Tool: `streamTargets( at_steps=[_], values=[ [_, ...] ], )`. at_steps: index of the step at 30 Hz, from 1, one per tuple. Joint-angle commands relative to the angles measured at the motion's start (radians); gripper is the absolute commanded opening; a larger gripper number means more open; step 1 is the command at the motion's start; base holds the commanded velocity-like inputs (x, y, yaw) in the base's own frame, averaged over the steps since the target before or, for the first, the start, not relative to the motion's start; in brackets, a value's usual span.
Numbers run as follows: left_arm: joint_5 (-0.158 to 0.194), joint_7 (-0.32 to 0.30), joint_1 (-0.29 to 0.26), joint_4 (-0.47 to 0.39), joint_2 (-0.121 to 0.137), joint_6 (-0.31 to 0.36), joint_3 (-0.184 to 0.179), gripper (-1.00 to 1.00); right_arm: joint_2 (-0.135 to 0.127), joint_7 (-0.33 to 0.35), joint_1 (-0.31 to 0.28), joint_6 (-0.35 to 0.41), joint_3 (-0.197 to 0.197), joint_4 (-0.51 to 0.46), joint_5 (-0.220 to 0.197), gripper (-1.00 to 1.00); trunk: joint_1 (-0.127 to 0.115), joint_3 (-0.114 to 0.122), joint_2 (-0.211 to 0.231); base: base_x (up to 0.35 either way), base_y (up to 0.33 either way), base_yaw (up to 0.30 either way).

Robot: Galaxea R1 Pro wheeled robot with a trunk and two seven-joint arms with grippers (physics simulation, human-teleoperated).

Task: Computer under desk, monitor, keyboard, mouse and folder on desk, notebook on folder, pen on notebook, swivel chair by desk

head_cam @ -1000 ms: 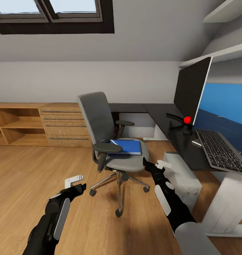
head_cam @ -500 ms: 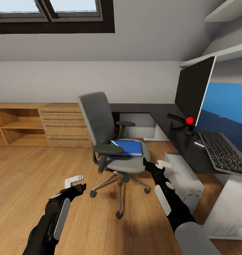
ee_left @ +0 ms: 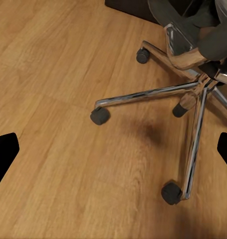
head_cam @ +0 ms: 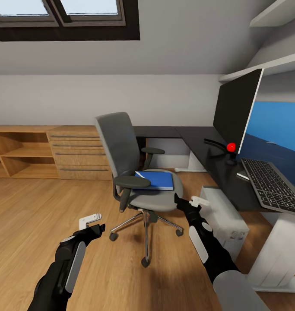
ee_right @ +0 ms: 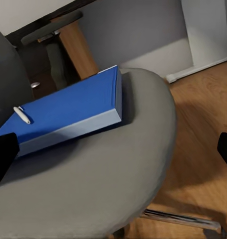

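L gripper (head_cam: 94, 223) hung over the floor, jaws spread, empty. Swivel chair (head_cam: 130, 164) stood apart from the desk (head_cam: 216, 172); folder (head_cam: 156, 179) w/ pen (ee_right: 22, 114) sat on its seat. R gripper (head_cam: 191, 202) was near, jaws spread. Monitor (head_cam: 236, 112) & keyboard (head_cam: 270, 185) were on the desk. Folder move not yet done.

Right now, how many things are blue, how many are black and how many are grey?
Blue: 1, the folder.
Black: 2, the monitor and the desk.
Grey: 2, the chair and the keyboard.
Total: 5.
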Motion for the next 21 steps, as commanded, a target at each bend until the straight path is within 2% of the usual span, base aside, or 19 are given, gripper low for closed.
streamTargets(
  at_steps=[1,7,10,12,15,20,21],
  values=[
    [0.011,0.007,-0.001,-0.001,-0.001,0.004,0.001,1.00,-0.001,-0.007,-0.002,-0.003,0.003,0.003,-0.011,1.00,0.000,-0.001,0.000,0.000,0.000,0.000],
    [0.010,0.007,-0.001,-0.001,-0.001,0.004,0.001,1.00,-0.004,-0.003,-0.077,0.022,-0.017,0.117,-0.027,1.00,0.000,-0.001,0.000,0.000,0.000,0.000],
    [0.010,0.007,-0.001,-0.001,-0.001,0.004,0.001,1.00,-0.006,0.003,-0.155,0.010,-0.028,0.270,-0.074,1.00,0.000,-0.001,0.000,0.000,0.000,0.000],
    [0.010,0.007,-0.001,-0.001,-0.001,0.004,0.001,1.00,-0.008,0.006,-0.191,-0.009,-0.030,0.335,-0.094,1.00,0.000,-0.001,0.000,0.000,0.000,0.000],
    [0.010,0.007,-0.001,-0.001,-0.001,0.004,0.001,1.00,-0.026,0.028,-0.267,-0.065,-0.033,0.460,-0.129,1.00,0.000,-0.001,0.000,0.000,0.000,0.000],
    [0.010,0.007,-0.001,-0.001,-0.001,0.004,0.001,1.00,-0.056,0.056,-0.324,-0.091,-0.034,0.551,-0.149,1.00,0.000,-0.001,0.000,0.000,0.000,0.000],
    [0.010,0.007,-0.001,-0.001,-0.001,0.004,0.001,1.00,-0.063,0.059,-0.331,-0.094,-0.035,0.562,-0.169,1.00,0.000,-0.001,0.000,0.000,0.000,0.000]
  ],
)
